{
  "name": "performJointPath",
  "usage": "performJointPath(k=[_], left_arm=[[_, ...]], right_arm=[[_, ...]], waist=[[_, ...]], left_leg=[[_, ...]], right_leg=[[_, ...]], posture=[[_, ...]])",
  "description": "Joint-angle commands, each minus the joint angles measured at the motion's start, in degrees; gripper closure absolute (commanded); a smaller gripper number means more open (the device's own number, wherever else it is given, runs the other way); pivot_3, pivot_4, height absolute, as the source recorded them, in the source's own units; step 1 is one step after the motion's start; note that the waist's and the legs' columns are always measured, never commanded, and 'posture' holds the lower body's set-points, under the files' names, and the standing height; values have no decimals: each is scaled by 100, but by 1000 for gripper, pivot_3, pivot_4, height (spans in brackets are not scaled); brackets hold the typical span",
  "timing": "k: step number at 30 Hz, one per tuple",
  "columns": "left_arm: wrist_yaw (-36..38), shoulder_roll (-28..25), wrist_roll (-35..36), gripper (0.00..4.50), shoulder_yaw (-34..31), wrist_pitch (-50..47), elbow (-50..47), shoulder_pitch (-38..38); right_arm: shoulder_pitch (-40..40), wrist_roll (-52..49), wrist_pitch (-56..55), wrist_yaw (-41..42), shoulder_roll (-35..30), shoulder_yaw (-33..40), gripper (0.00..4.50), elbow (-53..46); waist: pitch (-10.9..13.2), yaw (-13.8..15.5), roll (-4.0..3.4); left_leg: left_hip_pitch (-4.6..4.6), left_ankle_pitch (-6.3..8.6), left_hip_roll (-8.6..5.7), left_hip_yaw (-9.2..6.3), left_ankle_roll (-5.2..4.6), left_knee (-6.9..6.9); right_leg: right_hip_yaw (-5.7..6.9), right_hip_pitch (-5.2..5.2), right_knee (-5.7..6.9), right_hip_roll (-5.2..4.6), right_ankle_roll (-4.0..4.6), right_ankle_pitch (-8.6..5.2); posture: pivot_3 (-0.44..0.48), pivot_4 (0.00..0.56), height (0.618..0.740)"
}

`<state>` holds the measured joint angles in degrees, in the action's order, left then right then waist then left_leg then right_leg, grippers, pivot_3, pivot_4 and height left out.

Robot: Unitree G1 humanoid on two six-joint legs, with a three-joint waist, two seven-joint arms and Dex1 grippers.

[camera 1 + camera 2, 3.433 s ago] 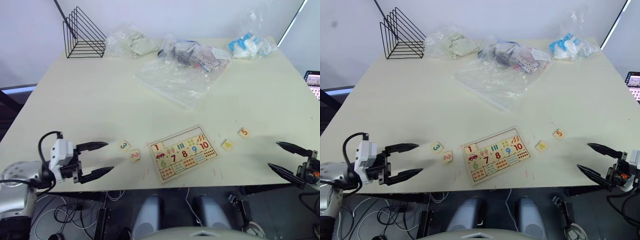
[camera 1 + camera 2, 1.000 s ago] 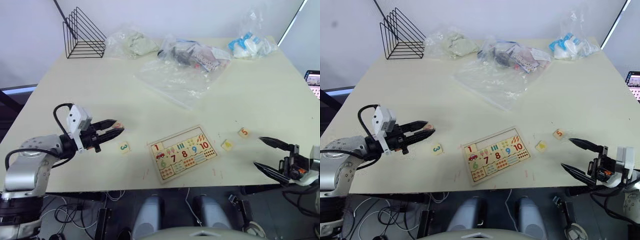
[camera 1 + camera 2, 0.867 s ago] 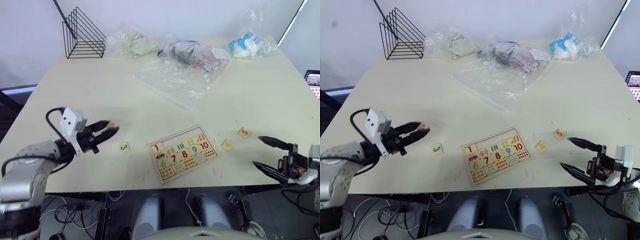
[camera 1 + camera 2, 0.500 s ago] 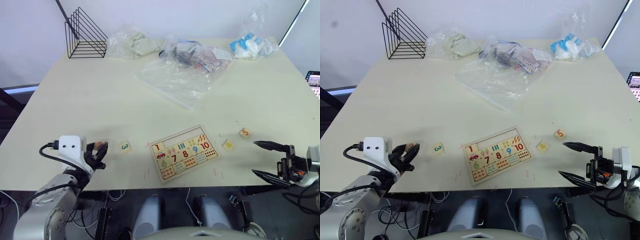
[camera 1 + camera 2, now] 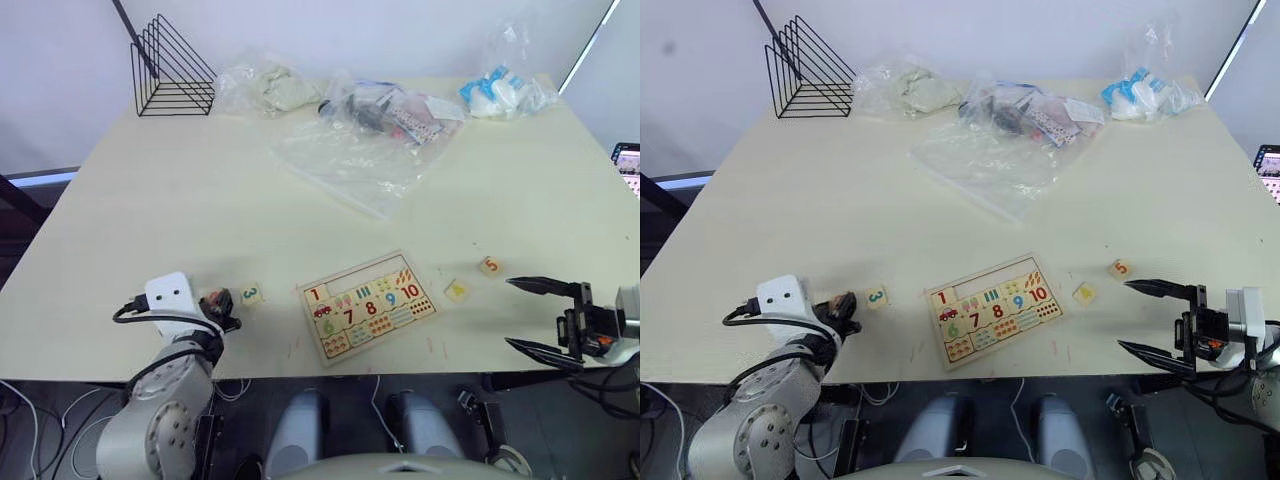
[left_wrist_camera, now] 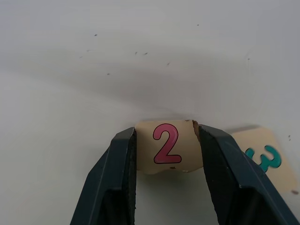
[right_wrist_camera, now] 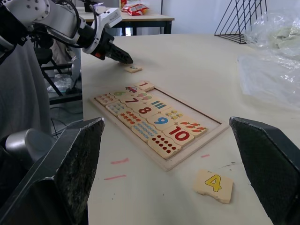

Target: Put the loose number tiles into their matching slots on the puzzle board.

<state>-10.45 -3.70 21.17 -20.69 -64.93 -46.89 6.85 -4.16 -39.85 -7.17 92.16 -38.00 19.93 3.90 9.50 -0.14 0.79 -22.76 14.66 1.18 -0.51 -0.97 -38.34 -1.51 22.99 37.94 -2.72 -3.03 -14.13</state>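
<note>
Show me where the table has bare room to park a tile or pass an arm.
Free: the broad stretch between the wire rack and the 3 tile, and the right side between the blue bag and the 5 tile. Crowded: the far edge with bags, and around the puzzle board.

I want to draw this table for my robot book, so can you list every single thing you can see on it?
puzzle board: one, pale wood with colourful numbers, near the front edge of the table.
number 2 tile: one, pale with a pink 2, held in the left claw.
number 3 tile: one, teal 3, just left of the board.
number 4 tile: one, yellow 4, right of the board.
number 5 tile: one, orange 5, farther right.
wire rack: one, black, far left corner.
plastic bags: several, clear, some with things inside, along the far edge.
left claw: black, shut on the 2.
right claw: black, open, front right.
</note>
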Motion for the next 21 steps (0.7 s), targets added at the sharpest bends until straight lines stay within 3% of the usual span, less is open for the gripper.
performJointPath(k=[1,6,7,12,16,21], left_arm=[[-168,219,-84,2037,-29,-158,-284,-48],[95,151,32,129,-127,-157,-571,-46],[198,75,69,27,-180,-116,-643,-24],[1030,-706,127,27,-254,422,-668,235],[2487,-1826,310,27,-766,1418,234,501],[4752,-3001,690,27,-898,2852,1772,501]], right_arm=[[14,-65,-86,33,-25,71,0,-5],[-14,-55,-105,31,-8,82,0,4],[-19,-50,-111,25,-4,85,0,10],[-53,-49,-119,-13,16,92,0,-29],[-135,-81,-108,-87,59,114,0,-127],[-220,-136,-89,-222,145,138,0,-269]], waist=[[0,-2,0],[0,-12,0],[0,-15,1],[0,-20,0],[0,-25,-3],[2,-15,-5]], left_leg=[[0,0,0,-1,0,0],[0,0,0,2,0,0],[0,0,0,1,0,0],[0,0,0,3,0,0],[1,0,1,7,1,3],[1,0,3,15,0,3]], right_leg=[[-1,0,0,0,0,0],[-1,0,-1,0,0,0],[0,0,-1,0,0,0],[1,0,-2,0,1,-1],[2,1,-2,1,22,-13],[3,2,-6,-2,26,-16]], posture=[[0,150,740],[0,150,740],[0,150,740],[0,150,740],[0,150,740],[0,150,740]])
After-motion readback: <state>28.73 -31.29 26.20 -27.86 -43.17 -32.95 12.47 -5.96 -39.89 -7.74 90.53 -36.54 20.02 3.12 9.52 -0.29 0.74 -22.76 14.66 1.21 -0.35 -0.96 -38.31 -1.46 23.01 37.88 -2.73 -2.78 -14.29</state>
